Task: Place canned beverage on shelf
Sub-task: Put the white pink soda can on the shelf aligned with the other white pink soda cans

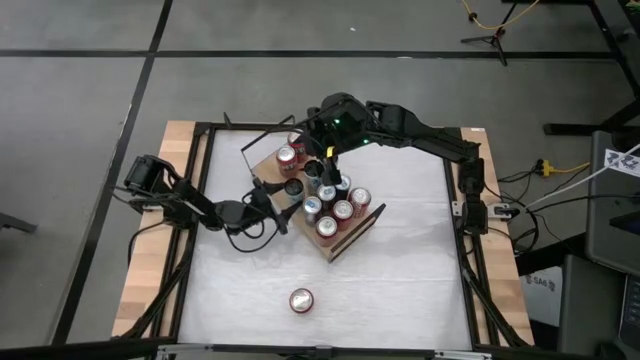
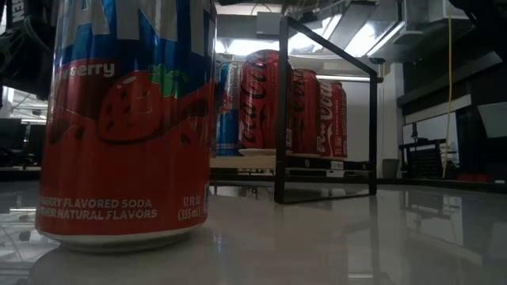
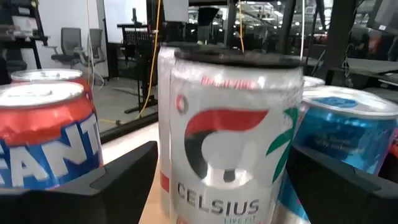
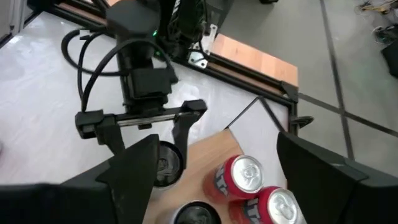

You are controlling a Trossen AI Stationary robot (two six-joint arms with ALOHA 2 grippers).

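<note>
We see the left tool (image 1: 283, 203), its fingers spread apart, flanking a tall silver-white Celsius can (image 3: 227, 137) that stands at the near edge of the flat light-brown wooden shelf (image 1: 350, 240) with thin black wire rails. The right tool (image 1: 328, 165) hovers above the shelf's cans, fingers apart and holding nothing. Red and blue cans crowd the shelf. One red strawberry soda can (image 1: 301, 300) stands alone on the white bench (image 1: 400, 290), well apart from the shelf.
</note>
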